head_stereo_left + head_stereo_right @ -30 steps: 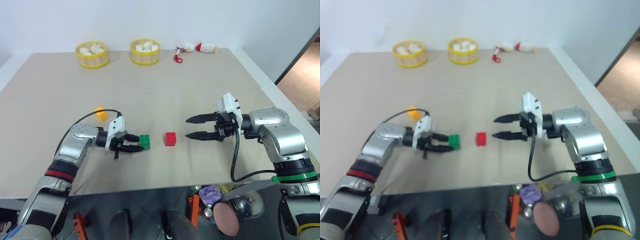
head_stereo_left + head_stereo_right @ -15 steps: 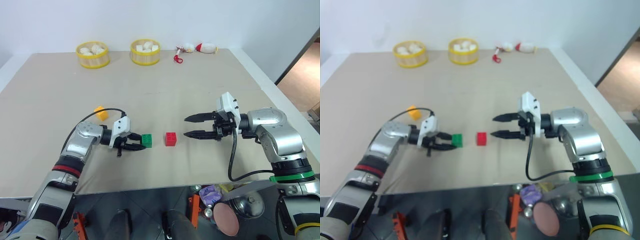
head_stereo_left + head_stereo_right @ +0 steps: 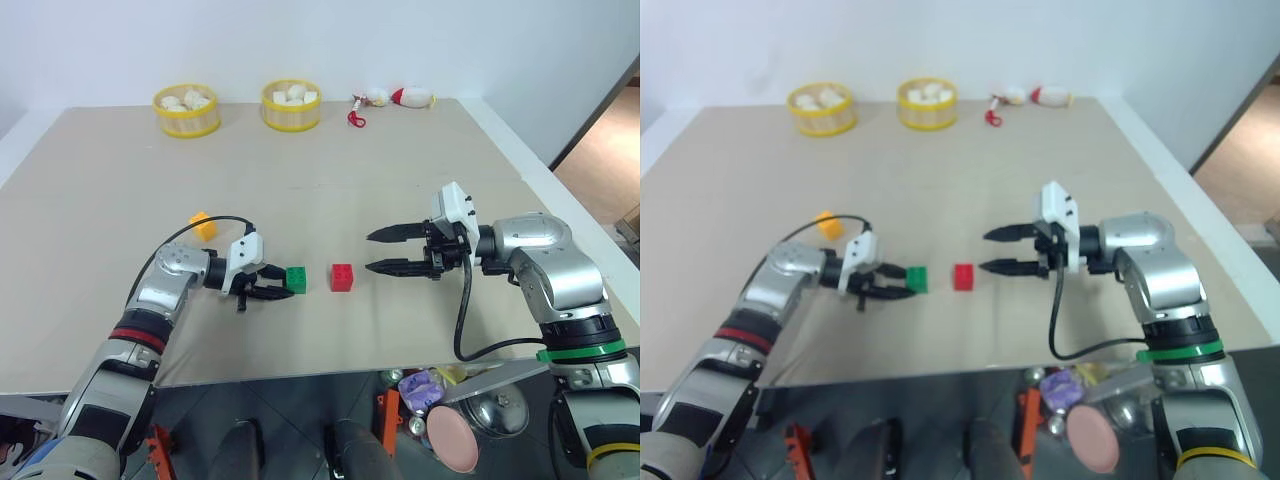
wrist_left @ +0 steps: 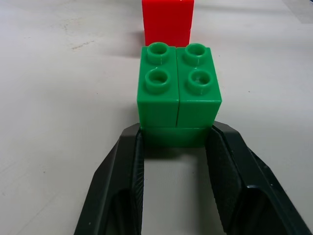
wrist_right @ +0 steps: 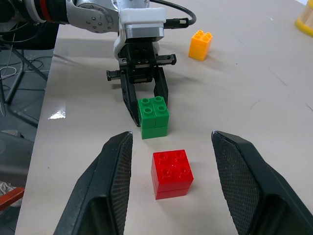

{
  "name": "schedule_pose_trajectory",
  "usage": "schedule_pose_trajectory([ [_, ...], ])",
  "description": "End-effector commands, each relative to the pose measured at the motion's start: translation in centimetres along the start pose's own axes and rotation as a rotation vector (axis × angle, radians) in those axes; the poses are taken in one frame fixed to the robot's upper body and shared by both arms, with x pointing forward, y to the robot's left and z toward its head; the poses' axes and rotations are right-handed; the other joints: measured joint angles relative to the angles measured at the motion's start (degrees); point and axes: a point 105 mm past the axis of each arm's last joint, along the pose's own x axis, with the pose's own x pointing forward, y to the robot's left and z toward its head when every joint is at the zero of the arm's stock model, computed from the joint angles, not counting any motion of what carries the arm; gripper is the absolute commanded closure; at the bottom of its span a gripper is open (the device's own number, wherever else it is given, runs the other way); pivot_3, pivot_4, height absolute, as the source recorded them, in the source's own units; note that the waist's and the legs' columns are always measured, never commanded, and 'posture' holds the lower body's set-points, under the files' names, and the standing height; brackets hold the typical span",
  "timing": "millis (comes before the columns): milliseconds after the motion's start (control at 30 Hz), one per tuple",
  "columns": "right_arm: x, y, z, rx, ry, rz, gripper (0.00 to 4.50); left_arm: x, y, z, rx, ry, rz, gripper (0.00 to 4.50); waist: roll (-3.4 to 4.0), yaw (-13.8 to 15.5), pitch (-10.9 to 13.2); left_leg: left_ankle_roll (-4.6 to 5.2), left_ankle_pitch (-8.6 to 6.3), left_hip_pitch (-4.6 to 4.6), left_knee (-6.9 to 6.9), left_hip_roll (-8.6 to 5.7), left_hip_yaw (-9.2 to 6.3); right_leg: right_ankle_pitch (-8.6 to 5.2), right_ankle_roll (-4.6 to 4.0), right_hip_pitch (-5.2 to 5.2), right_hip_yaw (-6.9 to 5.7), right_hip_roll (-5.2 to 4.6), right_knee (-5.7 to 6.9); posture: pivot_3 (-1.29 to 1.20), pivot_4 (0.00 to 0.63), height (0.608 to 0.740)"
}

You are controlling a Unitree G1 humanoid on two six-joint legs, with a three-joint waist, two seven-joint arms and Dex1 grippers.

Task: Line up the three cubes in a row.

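Green cube (image 3: 296, 279) nearer red cube (image 3: 342, 277).

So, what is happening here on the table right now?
The robot is arranging toy cubes. Its left gripper has its fingers around the base of the green cube, which sits on the table beside the red cube. The right gripper hovers open near the red cube. The yellow-orange cube lies apart, behind the left arm.
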Motion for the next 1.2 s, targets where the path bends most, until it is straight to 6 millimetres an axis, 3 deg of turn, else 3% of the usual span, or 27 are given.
schedule_pose_trajectory([
  [33, -0.1, -0.4, 1.1, -0.045, -0.013, -0.006, 1.85, -0.3, 0.9, 0.8, 0.02, -0.011, 0.034, 1.56, 0.0, 0.0, 0.0, 0.0, 0.0, 0.0, 0.02, 0.0, 0.0, 0.0, 0.0, -0.01, 0.01, 0.0, 0.04, 0.0, 0.15, 0.74],
  [133, -0.1, -0.6, 1.2, -0.047, -0.014, -0.008, 1.85, -0.4, 1.7, 1.0, 0.043, -0.012, 0.088, 0.45, 0.0, 0.0, 0.0, 0.0, 0.0, 0.0, 0.16, 0.0, 0.0, -0.01, -0.01, -0.02, 0.01, 0.01, 0.17, 0.0, 0.15, 0.74],
  [200, -0.1, -0.8, 1.2, -0.048, -0.015, -0.01, 1.85, -0.4, 1.7, 1.2, 0.042, -0.02, 0.084, 0.03, 0.0, 0.0, 0.0, 0.0, 0.0, 0.0, 0.23, 0.0, 0.0, -0.01, -0.01, -0.01, 0.02, 0.0, 0.23, 0.0, 0.15, 0.74],
  [467, 0.1, -1.2, 1.7, -0.054, -0.03, -0.004, 1.85, -2.3, 1.3, 1.4, 0.033, -0.029, 0.079, 0.03, 0.0, -0.2, 0.0, 0.0, 0.0, 0.0, 0.34, 0.01, 0.0, -0.01, -0.02, -0.05, 0.05, 0.03, 0.4, 0.0, 0.15, 0.74],
  [633, 0.2, -1.5, 2.0, -0.064, -0.034, 0.008, 1.85, -6.1, 0.6, 0.7, 0.004, 0.009, 0.114, 0.03, 0.0, -1.0, 0.0, 0.01, -0.01, 0.0, 0.32, 0.03, 0.02, -0.03, -0.05, -0.08, 0.08, 0.04, 0.41, 0.0, 0.15, 0.74],
  [833, 0.9, -2.4, 2.9, -0.089, -0.059, -0.009, 1.85, -9.5, 0.6, 1.9, -0.067, -0.066, 0.304, 0.03, 0.01, -1.1, 0.0, 0.02, -0.01, 0.0, 0.31, 0.09, 0.02, -0.08, -0.13, -0.12, 0.05, 0.05, 0.48, 0.0, 0.15, 0.74],
  [1000, 1.5, -2.4, 3.6, -0.109, -0.081, 0.026, 1.85, -10.9, -2.7, 3.0, -0.19, -0.164, 0.358, 0.03, 0.0, -1.1, 0.0, 0.01, -0.02, 0.0, 0.31, 0.12, 0.08, -0.15, -0.18, -0.11, 0.1, 0.02, 0.47, 0.0, 0.15, 0.74],
  [1200, 3.3, -3.8, 5.0, -0.134, -0.135, -0.031, 1.85, -12.3, -3.0, 2.8, -0.336, -0.237, 0.689, 0.03, 0.01, -1.1, 0.0, 0.03, -0.02, 0.1, 0.3, 0.19, 0.05, -0.18, -0.47, -0.08, 0.04, 0.06, 0.49, 0.0, 0.15, 0.74],
])
